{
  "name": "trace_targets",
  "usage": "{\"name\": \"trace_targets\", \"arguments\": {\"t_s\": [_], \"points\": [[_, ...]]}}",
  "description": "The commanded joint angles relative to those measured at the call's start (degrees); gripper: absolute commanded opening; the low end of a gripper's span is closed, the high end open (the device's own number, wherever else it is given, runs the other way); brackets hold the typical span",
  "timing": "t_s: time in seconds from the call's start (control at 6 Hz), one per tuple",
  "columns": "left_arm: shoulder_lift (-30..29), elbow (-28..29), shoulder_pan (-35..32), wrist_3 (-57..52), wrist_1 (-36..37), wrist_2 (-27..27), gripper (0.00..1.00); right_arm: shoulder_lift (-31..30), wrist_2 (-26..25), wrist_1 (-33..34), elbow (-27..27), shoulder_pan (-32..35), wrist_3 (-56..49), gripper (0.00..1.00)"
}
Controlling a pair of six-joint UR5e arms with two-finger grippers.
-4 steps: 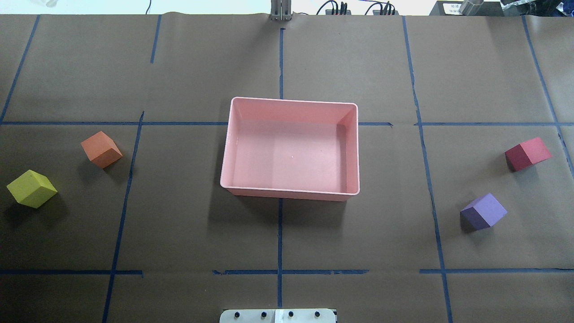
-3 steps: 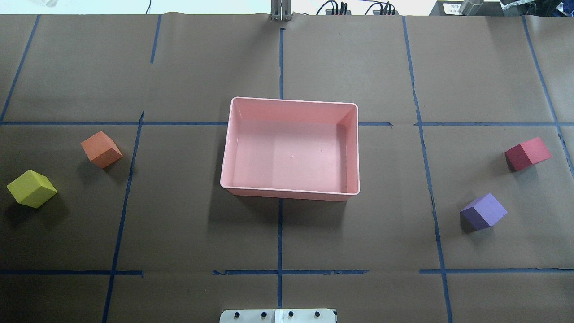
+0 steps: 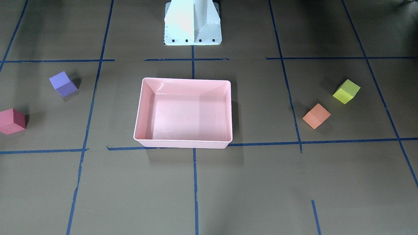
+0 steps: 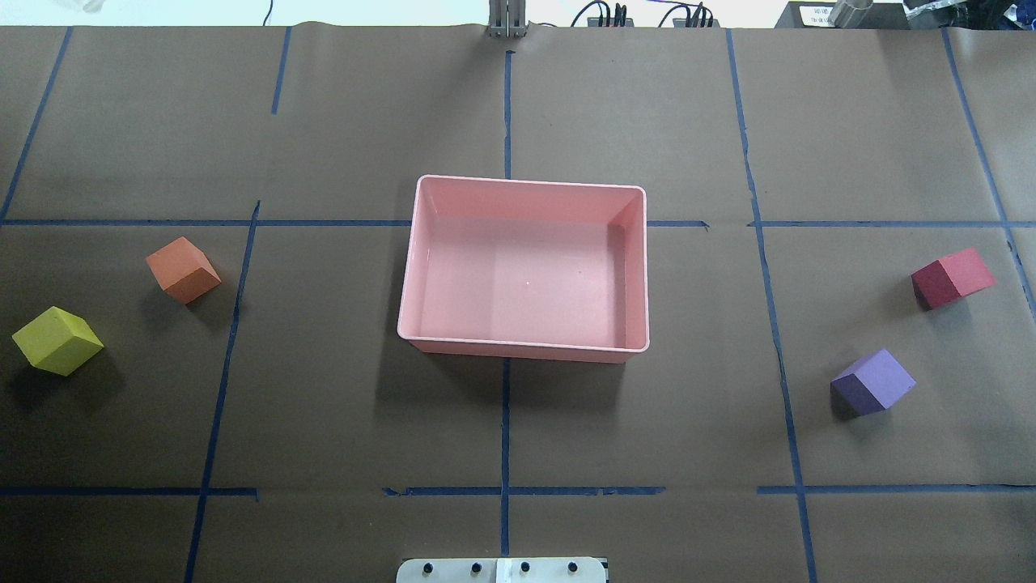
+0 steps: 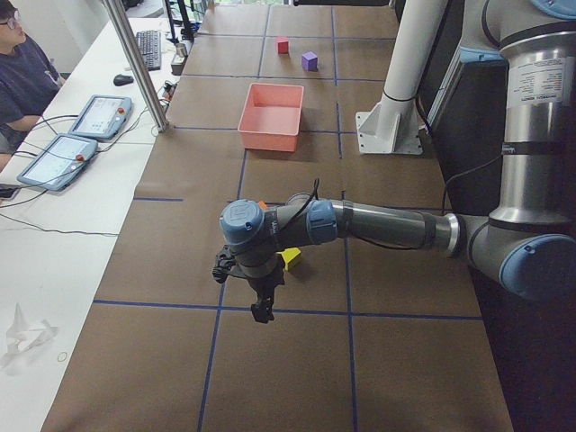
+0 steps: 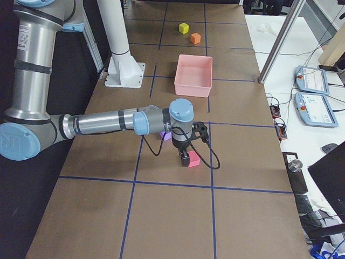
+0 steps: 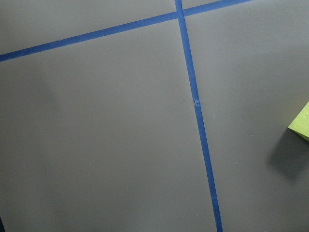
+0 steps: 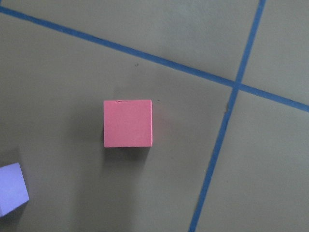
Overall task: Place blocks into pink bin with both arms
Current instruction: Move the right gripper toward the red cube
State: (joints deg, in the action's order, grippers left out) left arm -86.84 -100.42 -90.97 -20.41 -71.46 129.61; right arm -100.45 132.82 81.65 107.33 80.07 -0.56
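Both jaw states were impossible to tell. Right gripper (image 6: 184,157) hung just by the red block (image 8: 128,123); an off-centre descent could have knocked it aside.

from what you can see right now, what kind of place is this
Most likely a robotics lab workcell: a paper-covered table gridded with blue tape, the left arm and right arm reaching over it, and a person seated by control tablets.

Overhead cam's at 6 o'clock, front cam at 12 — both share the pink bin (image 4: 518,352); side cams at 9 and 3, wrist cams hug the table (image 7: 96,145).
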Motion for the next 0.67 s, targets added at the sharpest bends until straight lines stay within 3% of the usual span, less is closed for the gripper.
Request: {"name": "trace_targets", "arguments": {"t_s": [0.0,0.5], "points": [[0.00,-0.04,0.00,0.02,-0.09,0.03,1.00,3.75,-0.81,-12.72,-5.79,-9.27,16.38,1.00],[0.00,-0.13,0.00,0.02,-0.09,0.03,1.00,9.47,-3.09,-13.18,-14.66,-13.00,16.99,1.00]]}}
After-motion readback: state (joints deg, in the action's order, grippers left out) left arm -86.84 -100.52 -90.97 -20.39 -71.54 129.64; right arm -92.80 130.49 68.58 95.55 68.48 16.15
